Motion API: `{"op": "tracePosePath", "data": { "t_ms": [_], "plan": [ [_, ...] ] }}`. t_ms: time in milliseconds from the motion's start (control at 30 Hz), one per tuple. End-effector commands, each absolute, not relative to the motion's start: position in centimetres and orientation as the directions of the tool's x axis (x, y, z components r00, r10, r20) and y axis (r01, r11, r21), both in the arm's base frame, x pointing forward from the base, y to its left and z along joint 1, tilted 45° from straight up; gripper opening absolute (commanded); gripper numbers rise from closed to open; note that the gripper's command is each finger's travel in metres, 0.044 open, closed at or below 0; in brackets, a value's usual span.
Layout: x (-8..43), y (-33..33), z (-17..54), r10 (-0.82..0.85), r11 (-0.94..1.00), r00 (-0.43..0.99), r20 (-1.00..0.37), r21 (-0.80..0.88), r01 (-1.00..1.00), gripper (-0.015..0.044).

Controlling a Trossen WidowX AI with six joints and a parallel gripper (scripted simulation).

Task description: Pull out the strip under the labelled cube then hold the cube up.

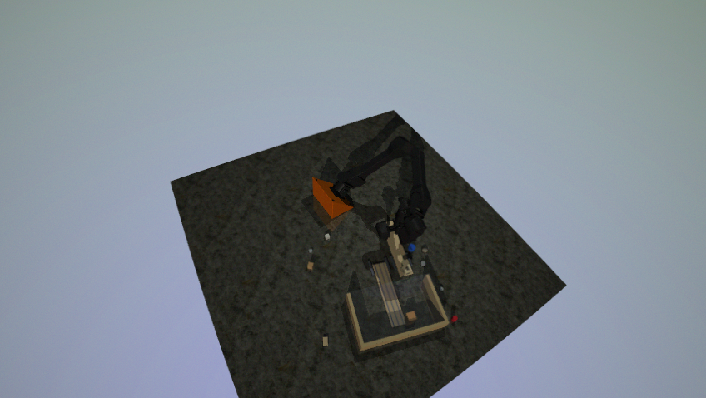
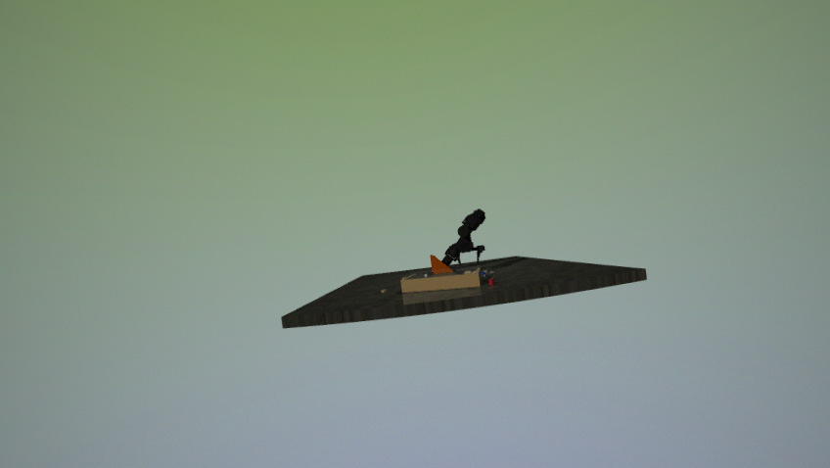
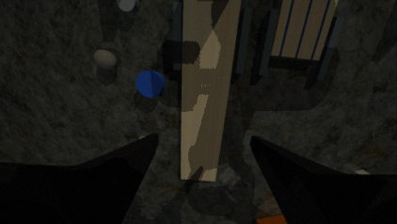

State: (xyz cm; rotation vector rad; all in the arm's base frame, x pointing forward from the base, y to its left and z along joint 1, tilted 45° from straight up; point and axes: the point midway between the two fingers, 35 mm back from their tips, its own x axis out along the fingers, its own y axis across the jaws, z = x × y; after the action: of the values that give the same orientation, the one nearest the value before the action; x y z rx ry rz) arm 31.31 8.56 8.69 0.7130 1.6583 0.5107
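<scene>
My gripper (image 1: pixel 395 239) (image 2: pixel 469 260) (image 3: pixel 204 138) is open, its fingers wide on either side of one pale wooden strip (image 1: pixel 394 244) (image 3: pixel 204 99), near its robot-side end. Nothing is held. This strip lies apart from the others and reaches toward the walled box. A small pale cube with a dark mark (image 1: pixel 406 268) appears to rest on its box-side end; the label is too small to read, and the cube is outside the wrist view. The other strips (image 1: pixel 385 286) (image 3: pixel 301 28) lie side by side, running into the box. An orange-brown cube (image 1: pixel 411 315) is beside them inside the box.
The box (image 1: pixel 405 336) (image 2: pixel 438 283) has wooden walls and see-through panels. Low grey rails (image 3: pixel 243 42) flank the strips. A blue round object (image 1: pixel 411 247) (image 3: pixel 150 84) is close beside the pale strip. An orange wedge (image 1: pixel 325 200) (image 2: pixel 439 265) and a red piece (image 1: pixel 454 318) (image 2: pixel 490 281) stand farther off.
</scene>
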Motion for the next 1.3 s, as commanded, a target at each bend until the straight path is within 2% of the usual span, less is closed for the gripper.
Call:
{"op": "tracePosePath", "data": {
  "t_ms": [0, 1100, 1267],
  "plan": [
    [32.7, 8.3, 8.5, 0.693, 0.719, -0.108, -0.713, 0.674, 0.171, 0.044],
    [44.9, 6.2, 7.2, 0.692, 0.72, -0.103, -0.714, 0.674, 0.166, 0.044],
    [44.9, 6.6, 6.8, 0.692, 0.72, -0.103, -0.714, 0.674, 0.166, 0.0309]
  ]
}}
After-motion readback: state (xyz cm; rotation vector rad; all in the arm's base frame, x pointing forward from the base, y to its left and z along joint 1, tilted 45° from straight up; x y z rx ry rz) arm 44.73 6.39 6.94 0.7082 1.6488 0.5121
